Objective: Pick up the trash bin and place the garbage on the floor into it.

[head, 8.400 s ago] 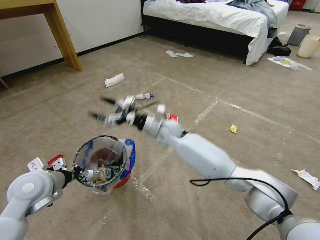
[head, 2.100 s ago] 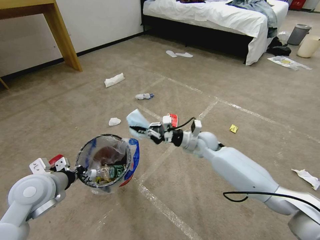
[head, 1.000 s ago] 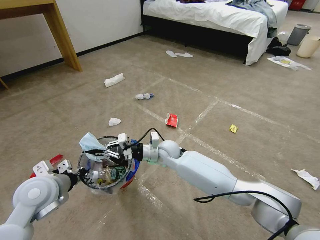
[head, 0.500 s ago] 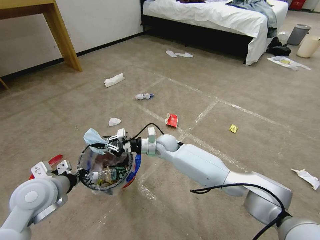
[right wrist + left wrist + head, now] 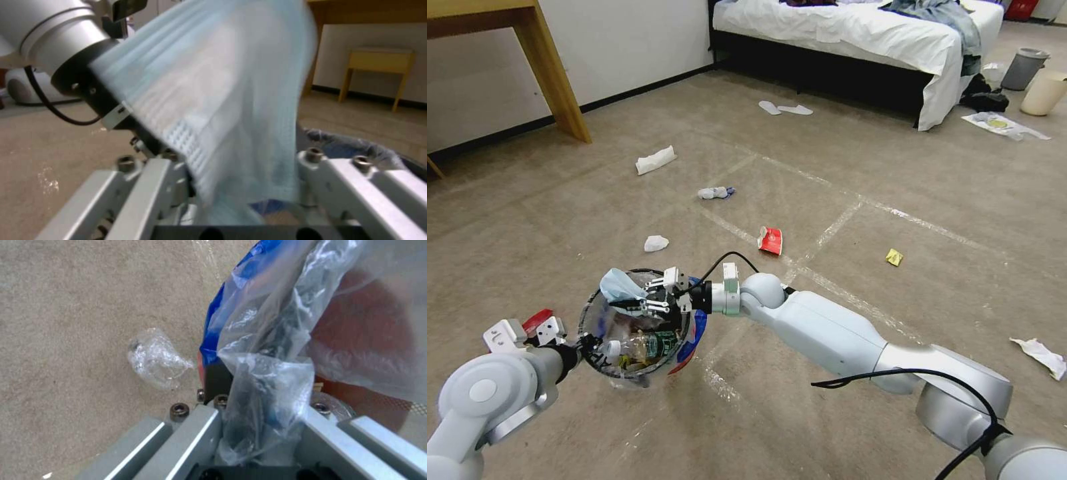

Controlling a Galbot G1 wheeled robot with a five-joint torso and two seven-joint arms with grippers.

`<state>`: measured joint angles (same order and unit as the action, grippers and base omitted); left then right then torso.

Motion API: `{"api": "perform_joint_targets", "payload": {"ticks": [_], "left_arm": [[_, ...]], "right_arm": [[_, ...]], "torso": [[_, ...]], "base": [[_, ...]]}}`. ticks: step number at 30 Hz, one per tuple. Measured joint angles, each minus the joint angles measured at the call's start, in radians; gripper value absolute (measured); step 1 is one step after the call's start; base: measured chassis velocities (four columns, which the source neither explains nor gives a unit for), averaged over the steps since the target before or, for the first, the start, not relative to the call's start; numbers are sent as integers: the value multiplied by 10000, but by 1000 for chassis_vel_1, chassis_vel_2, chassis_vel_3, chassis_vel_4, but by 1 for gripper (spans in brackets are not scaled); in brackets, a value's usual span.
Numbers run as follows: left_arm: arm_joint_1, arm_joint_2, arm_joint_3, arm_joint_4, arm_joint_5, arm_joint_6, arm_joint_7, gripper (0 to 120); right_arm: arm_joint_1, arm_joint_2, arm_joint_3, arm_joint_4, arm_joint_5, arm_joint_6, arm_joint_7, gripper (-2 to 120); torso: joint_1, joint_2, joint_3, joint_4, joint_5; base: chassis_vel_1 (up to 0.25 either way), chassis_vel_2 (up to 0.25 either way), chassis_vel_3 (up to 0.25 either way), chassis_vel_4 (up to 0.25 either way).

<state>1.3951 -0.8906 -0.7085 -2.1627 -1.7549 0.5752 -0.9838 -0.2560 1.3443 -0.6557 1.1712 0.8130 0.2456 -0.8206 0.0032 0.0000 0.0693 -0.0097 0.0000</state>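
Observation:
My left gripper [image 5: 578, 344] is shut on the near rim of the trash bin [image 5: 689, 339] and holds it above the carpet. The bin's clear bag [image 5: 276, 340] has bottles and scraps inside. My right gripper [image 5: 636, 299] hovers over the bin's far rim. Its fingers stand apart with a light blue face mask [image 5: 619, 285] loose between them. That mask [image 5: 222, 100] is blurred in the right wrist view. Garbage on the floor: a white tissue [image 5: 656, 243], a red wrapper [image 5: 771, 240], a yellow scrap [image 5: 894, 257] and a clear plastic crumple [image 5: 155, 360].
More litter lies farther off: a folded tissue [image 5: 656, 160], a small bundle [image 5: 714, 193], a tissue [image 5: 1040, 353] at the right. A bed [image 5: 860, 33] stands at the back, with a grey bin [image 5: 1024, 67] and a cream bucket [image 5: 1044, 92] beside it. A wooden table leg [image 5: 554, 73] is at the left.
My right arm swung the blue mask from mid-floor over to the bin. In the last half second the gripper dropped slightly toward the opening. The left arm and bin barely moved.

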Motion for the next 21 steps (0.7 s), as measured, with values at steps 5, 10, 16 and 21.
{"api": "perform_joint_targets", "payload": {"ticks": [5, 10, 16, 21], "left_arm": [[-13, 28, 3, 29, -39, -17, -26, 0], [-38, 41, 1, 17, -99, -37, -42, 0], [-23, 21, 2, 6, -100, -40, -49, 0], [-23, 7, 5, -1, -98, -54, -54, 0]], "right_arm": [[-11, -38, 42, 76, -65, -131, -63, 56], [87, -37, 49, 194, -81, -213, -78, 77], [124, -36, 47, 286, -68, -218, -15, 96], [158, -91, 62, 407, -14, -198, 144, 100]], "torso": [[0, 0, 0, 0, 0], [0, 1, 0, 0, 0], [-1, 0, 0, 0, 0], [0, 0, 0, 0, 0]], "base": [[0, 0, 0, 0], [0, 0, 0, 0], [0, 0, 0, 0], [0, 0, 0, 0]]}}
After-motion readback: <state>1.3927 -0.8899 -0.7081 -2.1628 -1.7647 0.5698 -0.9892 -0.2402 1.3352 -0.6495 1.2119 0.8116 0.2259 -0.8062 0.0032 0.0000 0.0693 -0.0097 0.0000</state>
